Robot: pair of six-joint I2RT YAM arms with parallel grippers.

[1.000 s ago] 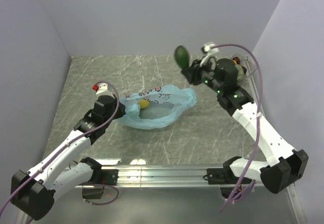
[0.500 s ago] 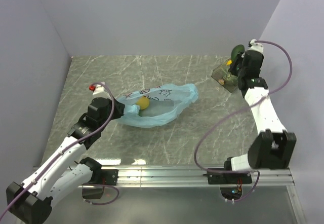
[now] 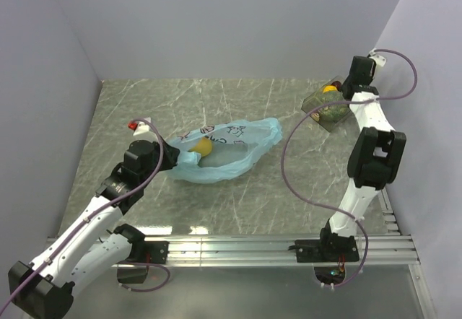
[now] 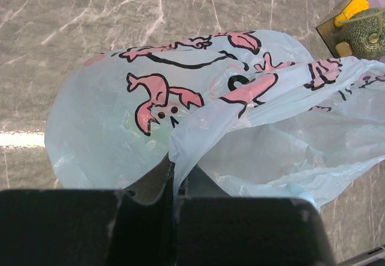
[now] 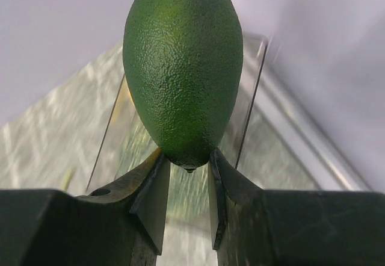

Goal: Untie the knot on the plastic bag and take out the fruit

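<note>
The light-blue plastic bag (image 3: pixel 229 148) stands open in the middle of the table, its left edge held up, and no knot shows on it. A small yellow fruit (image 3: pixel 203 146) sits inside near its left end. My left gripper (image 3: pixel 175 158) is shut on the bag's left edge; in the left wrist view the plastic (image 4: pixel 210 115) runs down between the closed gripper (image 4: pixel 174 173). My right gripper (image 5: pixel 187 157) is shut on the lower tip of a dark green oval fruit (image 5: pixel 180 67) and holds it over the clear tray (image 5: pixel 249 97). In the top view that gripper (image 3: pixel 346 89) is at the back right.
The clear rigid tray (image 3: pixel 315 107) stands at the back right by the wall, with a ribbed grey-green melon (image 3: pixel 333 103) and a yellow-orange fruit (image 3: pixel 330 88) in it. Both also show in the left wrist view (image 4: pixel 367 34). A metal rail (image 3: pixel 238 248) runs along the near edge.
My right arm has swung from beside the bag to the back right, carrying the dark green fruit over the tray. My left gripper has kept its hold on the bag's edge.
</note>
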